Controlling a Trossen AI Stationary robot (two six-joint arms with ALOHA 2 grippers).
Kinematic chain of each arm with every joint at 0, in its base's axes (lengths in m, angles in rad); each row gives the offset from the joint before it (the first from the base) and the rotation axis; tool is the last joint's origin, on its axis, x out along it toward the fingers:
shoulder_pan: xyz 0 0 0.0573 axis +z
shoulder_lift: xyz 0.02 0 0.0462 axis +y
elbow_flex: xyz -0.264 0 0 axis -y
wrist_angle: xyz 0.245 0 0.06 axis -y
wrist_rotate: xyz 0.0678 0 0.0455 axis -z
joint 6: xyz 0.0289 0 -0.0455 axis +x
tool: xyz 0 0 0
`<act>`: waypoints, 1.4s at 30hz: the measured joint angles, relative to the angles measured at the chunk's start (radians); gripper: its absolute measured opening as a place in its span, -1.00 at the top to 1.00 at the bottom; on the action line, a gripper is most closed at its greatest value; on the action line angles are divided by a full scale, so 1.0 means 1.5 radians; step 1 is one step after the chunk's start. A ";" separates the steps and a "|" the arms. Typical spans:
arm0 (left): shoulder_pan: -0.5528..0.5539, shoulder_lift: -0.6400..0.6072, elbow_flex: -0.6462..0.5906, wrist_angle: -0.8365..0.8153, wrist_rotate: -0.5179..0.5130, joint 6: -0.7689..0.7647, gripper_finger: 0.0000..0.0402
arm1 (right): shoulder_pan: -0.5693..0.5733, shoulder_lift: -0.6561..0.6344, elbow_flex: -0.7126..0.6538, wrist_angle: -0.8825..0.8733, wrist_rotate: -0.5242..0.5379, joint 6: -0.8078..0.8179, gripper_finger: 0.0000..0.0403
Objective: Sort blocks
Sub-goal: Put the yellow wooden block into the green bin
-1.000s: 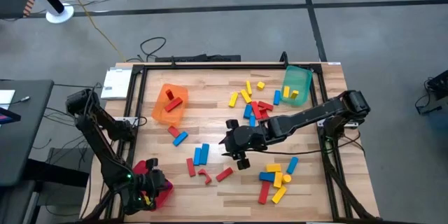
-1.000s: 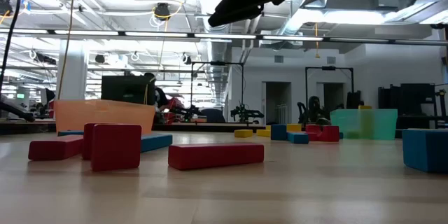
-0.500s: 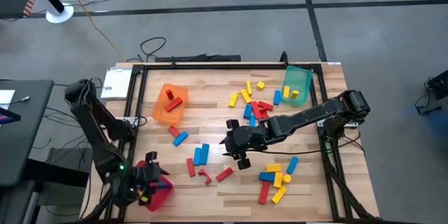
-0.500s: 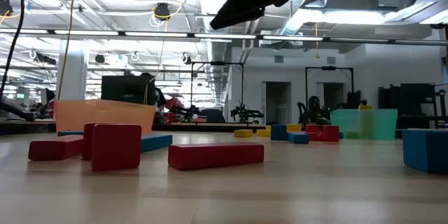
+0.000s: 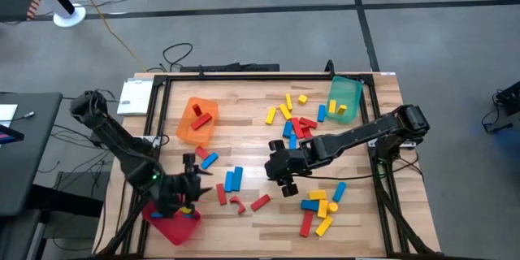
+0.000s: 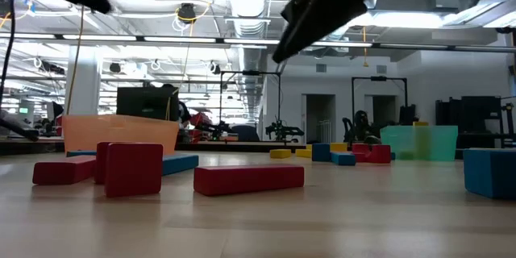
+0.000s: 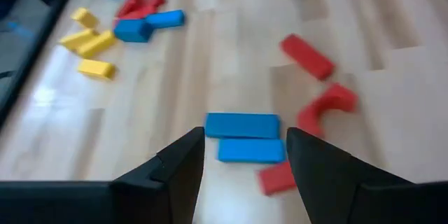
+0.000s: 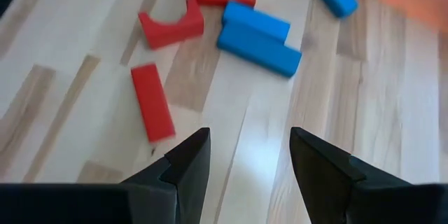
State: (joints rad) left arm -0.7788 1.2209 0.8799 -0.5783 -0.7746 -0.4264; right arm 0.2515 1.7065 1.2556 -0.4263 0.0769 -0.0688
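L gripper (image 5: 197, 180) jaws apart, empty, near table's front-left corner | R gripper (image 5: 286, 180) apart, empty, mid-table | blocks (image 5: 234, 179) scattered | risk: paired blue bars touching, grab may nudge neighbour

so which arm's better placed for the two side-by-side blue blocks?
Probably left. Its open, empty left claw sits nearer the blue blocks, centred ahead in its wrist view; the right claw, also open, is farther.

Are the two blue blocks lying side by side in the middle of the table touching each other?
Touching. In the left wrist view the two blue blocks lie long side against long side with no wood showing between them; the right wrist view shows the same pair pressed together.
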 joint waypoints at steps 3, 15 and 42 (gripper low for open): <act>0.047 0.000 0.000 0.005 -0.001 0.040 0.01 | 0.004 0.000 0.000 -0.029 0.000 0.012 -0.04; 0.184 0.000 -0.006 0.065 0.044 0.186 0.01 | 0.029 0.000 -0.001 -0.197 0.001 0.093 -0.04; 0.326 0.005 -0.145 0.433 0.340 0.347 0.01 | 0.248 0.000 -0.001 -0.263 0.011 0.357 -0.04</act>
State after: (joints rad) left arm -0.2894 1.2282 0.6628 0.0719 -0.2645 0.0937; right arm 0.6237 1.7065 1.2549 -0.8201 0.0931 0.4664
